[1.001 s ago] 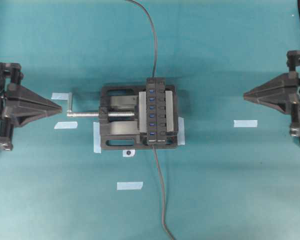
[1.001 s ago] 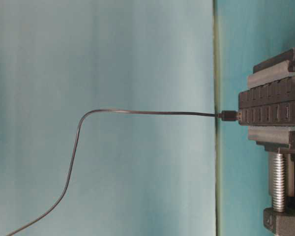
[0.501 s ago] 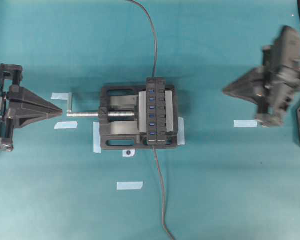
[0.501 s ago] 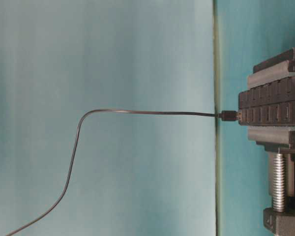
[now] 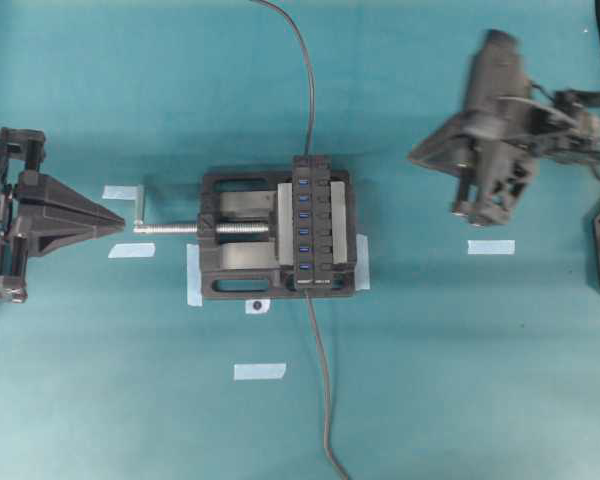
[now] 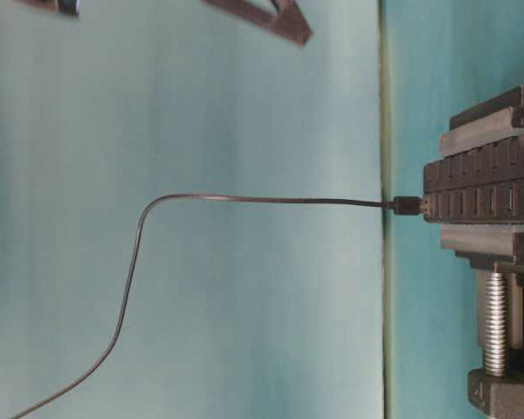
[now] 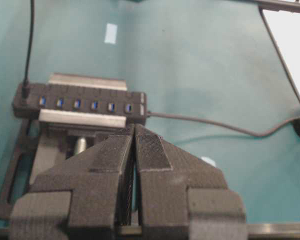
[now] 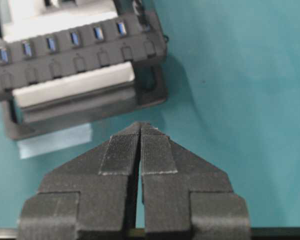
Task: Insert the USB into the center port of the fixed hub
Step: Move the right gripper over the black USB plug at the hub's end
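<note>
Where the fixed hub (image 5: 314, 222) sits, black vise (image 5: 242, 240) clamps it (tape strips (image 5: 259, 371) around)

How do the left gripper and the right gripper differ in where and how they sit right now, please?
The left gripper lies level beside the vise screw handle, pointing straight at it; the right gripper sits closer to the fixed hub, angled and blurred. Both are shut and hold nothing.

Open table (image 5: 460, 360) surrounds the vise (image 5: 230, 270); cables (image 5: 305, 70) cross at 12 and 6 o'clock.
</note>
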Robot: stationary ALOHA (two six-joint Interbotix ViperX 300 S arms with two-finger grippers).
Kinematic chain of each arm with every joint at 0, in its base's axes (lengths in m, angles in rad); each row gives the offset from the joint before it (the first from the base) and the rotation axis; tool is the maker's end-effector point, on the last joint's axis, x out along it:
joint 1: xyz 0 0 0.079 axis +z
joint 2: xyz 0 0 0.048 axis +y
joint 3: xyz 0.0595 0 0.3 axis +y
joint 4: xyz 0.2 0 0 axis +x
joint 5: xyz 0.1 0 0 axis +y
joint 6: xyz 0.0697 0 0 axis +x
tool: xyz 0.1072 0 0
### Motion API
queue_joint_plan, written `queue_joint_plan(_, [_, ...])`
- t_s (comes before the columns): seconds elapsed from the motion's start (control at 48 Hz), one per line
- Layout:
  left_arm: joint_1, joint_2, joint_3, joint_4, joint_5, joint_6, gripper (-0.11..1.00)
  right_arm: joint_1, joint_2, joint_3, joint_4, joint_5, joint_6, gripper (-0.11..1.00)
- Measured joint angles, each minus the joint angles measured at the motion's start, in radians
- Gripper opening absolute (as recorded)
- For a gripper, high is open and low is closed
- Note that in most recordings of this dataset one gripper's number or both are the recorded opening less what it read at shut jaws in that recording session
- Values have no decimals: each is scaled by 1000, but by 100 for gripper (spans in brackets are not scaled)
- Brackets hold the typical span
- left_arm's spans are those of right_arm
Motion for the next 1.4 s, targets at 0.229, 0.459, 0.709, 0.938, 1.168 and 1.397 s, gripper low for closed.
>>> queue_joint_plan(0.229, [2, -2, 0, 0, 0, -6, 0, -3, 120, -107, 0, 46, -112, 2])
queue_joint_plan(0.459, [0, -2, 0, 0, -2, -6, 0, -8, 219, -175, -2, 51, -146, 5])
queue_joint_plan(0.709, [2, -2, 0, 0, 0, -9, 0, -9, 291, -222, 0, 54, -204, 28])
queue_joint_plan(0.938, [0, -2, 0, 0, 0, -9, 0, -9, 342, -255, 0, 37, -239, 81])
queue_joint_plan(1.168, [2, -2, 0, 0, 0, -25, 0, -9, 397, -285, 0, -2, -250, 81])
queue_joint_plan(1.397, [2, -2, 2, 0, 0, -43, 0, -9, 448, -314, 0, -31, -250, 81])
